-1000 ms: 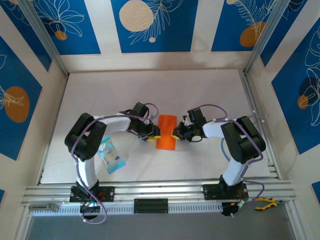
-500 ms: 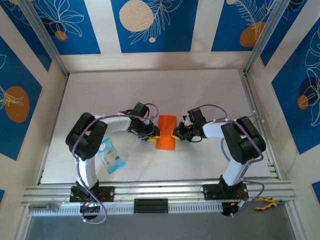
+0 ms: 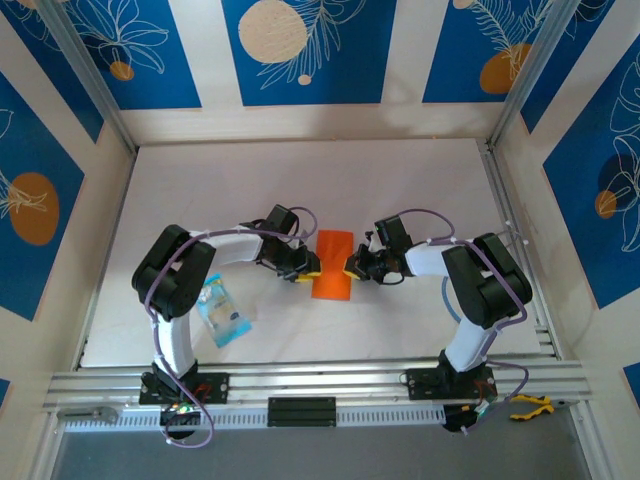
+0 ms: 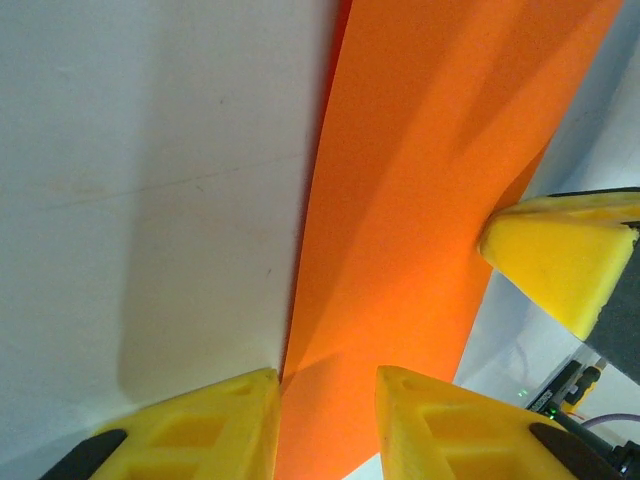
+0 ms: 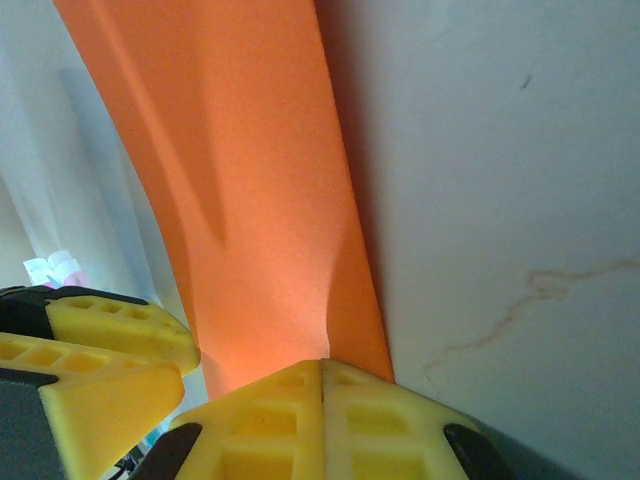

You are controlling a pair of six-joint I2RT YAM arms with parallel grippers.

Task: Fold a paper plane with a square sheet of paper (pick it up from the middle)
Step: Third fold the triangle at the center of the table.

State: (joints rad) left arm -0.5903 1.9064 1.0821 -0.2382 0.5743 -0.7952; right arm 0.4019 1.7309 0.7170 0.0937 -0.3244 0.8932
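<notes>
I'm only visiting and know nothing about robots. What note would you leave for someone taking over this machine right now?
Left gripper: jaws apart, one edge of the square sheet of paper in the gap.
Right gripper: shut on the opposite edge.
Sheet: mid-table between the grippers, bowed, narrow seen from above.
Done: sheet reached, one side pinched.
Left: every plane fold; no dart shape yet.
</notes>
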